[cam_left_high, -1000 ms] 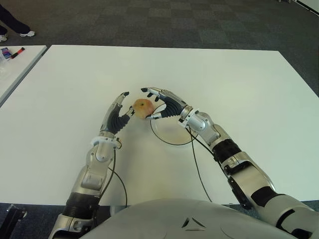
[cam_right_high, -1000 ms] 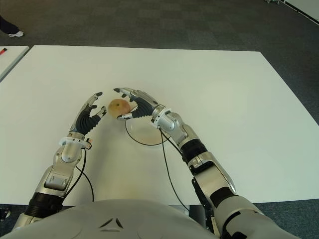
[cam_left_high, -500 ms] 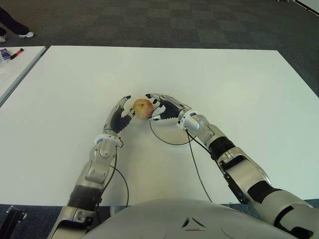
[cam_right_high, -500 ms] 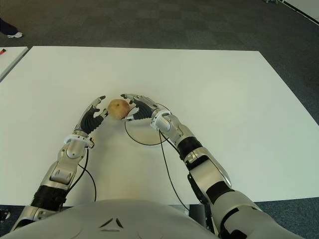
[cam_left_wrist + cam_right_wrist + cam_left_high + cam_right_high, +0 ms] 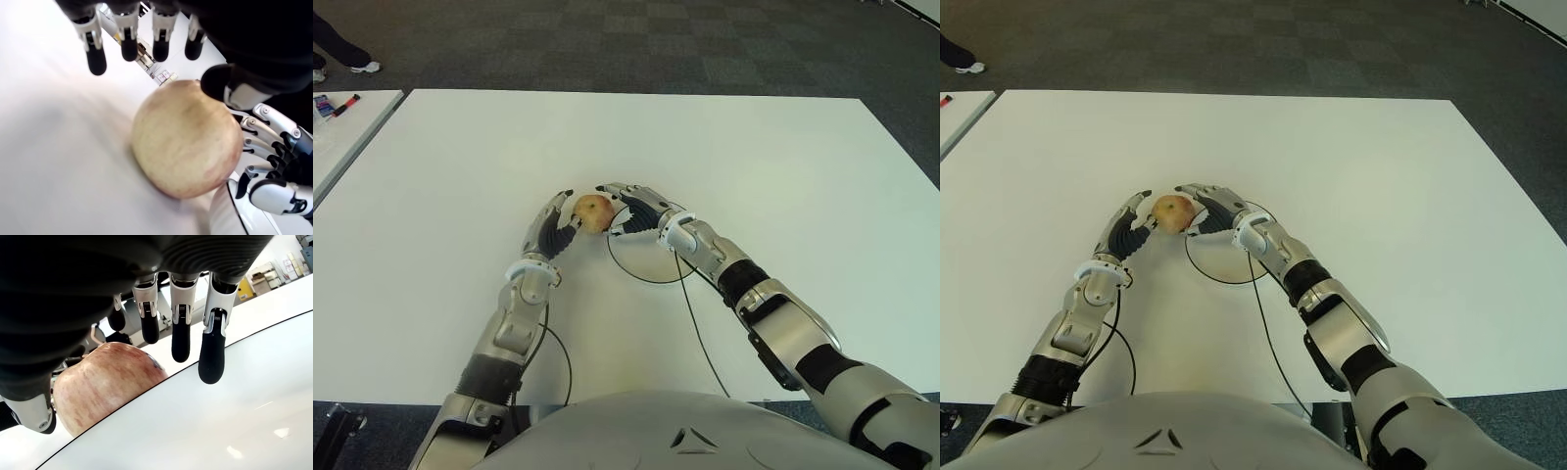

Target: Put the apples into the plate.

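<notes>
One yellow-red apple sits on the white table, just left of the white plate's dark rim. My left hand stands against the apple's left side, fingers straight and spread. In the left wrist view its thumb touches the apple. My right hand reaches over the plate to the apple's right side. In the right wrist view its fingers hang stretched above the plate and the apple. Neither hand is curled around the fruit.
A second white table stands at the far left with a marker on it. A person's shoe shows on the dark carpet beyond. Black cables trail from both wrists across the table.
Both hands have drawn in on the apple from either side, the left moving forward and right, the right moving left. The apple has stayed in place.
</notes>
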Robot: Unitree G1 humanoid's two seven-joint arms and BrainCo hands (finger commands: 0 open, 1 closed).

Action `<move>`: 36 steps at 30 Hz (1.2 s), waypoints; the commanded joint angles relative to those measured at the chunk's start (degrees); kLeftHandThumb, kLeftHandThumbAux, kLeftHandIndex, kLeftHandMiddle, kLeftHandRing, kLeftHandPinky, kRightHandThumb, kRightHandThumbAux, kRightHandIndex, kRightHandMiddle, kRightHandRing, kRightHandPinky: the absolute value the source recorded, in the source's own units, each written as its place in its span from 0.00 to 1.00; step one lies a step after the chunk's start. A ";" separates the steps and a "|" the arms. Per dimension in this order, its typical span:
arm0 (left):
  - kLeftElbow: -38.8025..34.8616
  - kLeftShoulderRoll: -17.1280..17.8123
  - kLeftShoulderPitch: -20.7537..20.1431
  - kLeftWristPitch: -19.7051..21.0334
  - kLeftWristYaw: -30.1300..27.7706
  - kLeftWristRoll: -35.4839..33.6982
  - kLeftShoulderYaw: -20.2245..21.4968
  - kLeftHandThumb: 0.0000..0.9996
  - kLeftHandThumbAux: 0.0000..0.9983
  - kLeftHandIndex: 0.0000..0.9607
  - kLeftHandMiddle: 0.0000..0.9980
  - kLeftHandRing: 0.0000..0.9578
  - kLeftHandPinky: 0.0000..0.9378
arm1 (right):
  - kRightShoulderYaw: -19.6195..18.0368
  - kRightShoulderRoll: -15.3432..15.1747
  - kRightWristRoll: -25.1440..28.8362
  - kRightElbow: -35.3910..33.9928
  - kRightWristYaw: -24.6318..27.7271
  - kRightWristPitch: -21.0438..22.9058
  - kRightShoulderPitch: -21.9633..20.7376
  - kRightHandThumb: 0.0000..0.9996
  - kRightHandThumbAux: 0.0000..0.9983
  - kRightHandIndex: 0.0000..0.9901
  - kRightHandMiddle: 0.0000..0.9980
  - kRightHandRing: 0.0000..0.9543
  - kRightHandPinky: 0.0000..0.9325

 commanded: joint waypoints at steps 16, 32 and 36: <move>-1.54 -0.68 -0.80 2.11 1.61 1.31 -0.34 0.68 0.45 0.00 0.02 0.06 0.17 | 0.90 1.32 -0.79 3.97 -2.14 1.03 -2.56 0.48 0.55 0.01 0.13 0.21 0.32; -0.98 -0.48 -1.14 0.90 2.81 1.10 -0.36 0.70 0.43 0.00 0.03 0.07 0.19 | 0.43 2.09 -0.17 5.83 -3.40 0.57 -3.80 0.45 0.56 0.02 0.13 0.21 0.31; -1.24 -0.50 -1.03 0.81 2.48 0.81 -0.22 0.70 0.43 0.00 0.02 0.07 0.18 | 0.47 1.82 -0.29 5.81 -3.29 0.58 -4.14 0.44 0.56 0.02 0.13 0.21 0.31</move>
